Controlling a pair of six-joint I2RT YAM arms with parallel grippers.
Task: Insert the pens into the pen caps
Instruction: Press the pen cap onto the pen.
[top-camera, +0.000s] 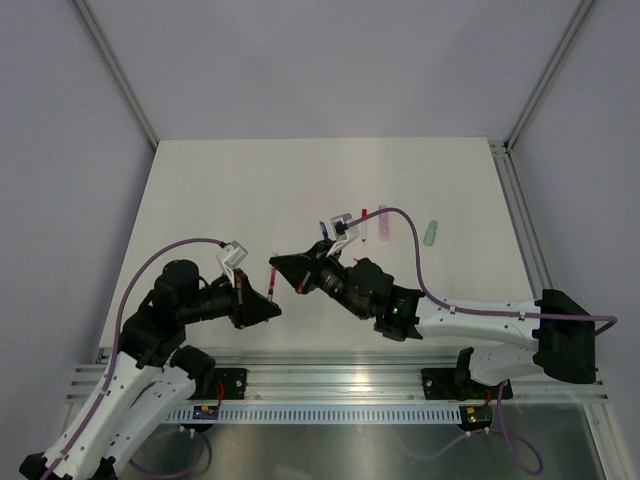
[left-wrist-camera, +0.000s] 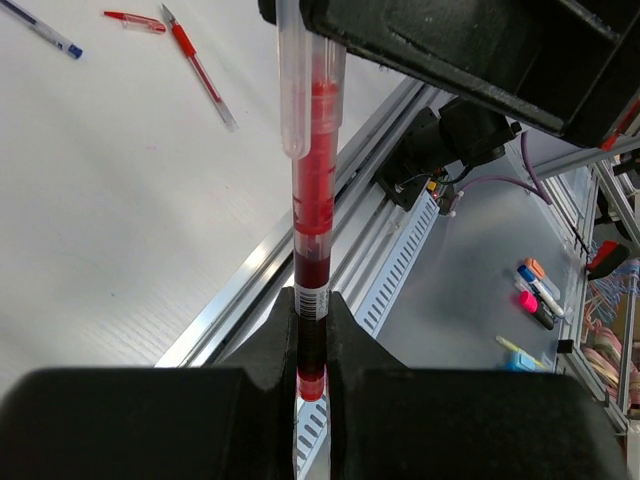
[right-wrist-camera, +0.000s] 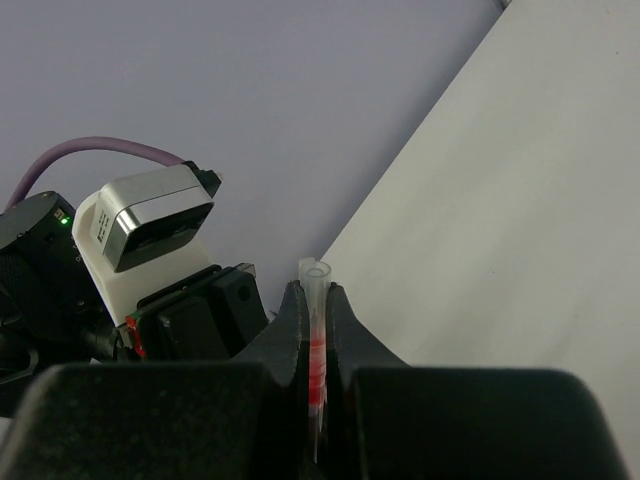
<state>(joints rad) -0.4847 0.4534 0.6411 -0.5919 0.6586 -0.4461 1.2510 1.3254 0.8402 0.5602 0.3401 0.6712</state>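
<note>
Pen: my left tool pinches its tail so the tip aims straight.
Cap: my right tool clamps it, lined up over that tip.

Red pen: clear barrel, dark red ink, barcode band. It was clamped near its rear end in the left gripper and held off the table. Its front end sat inside a clear cap with a rounded clip and a red insert, and the right gripper pinched that cap. Pen and cap were in line; depth of seating could not be told. Loose on the white table, well apart from the held pair: a blue pen, a second red pen lying slantwise, a short red piece just beside it, a pink pen, and a green pen farthest right.
</note>
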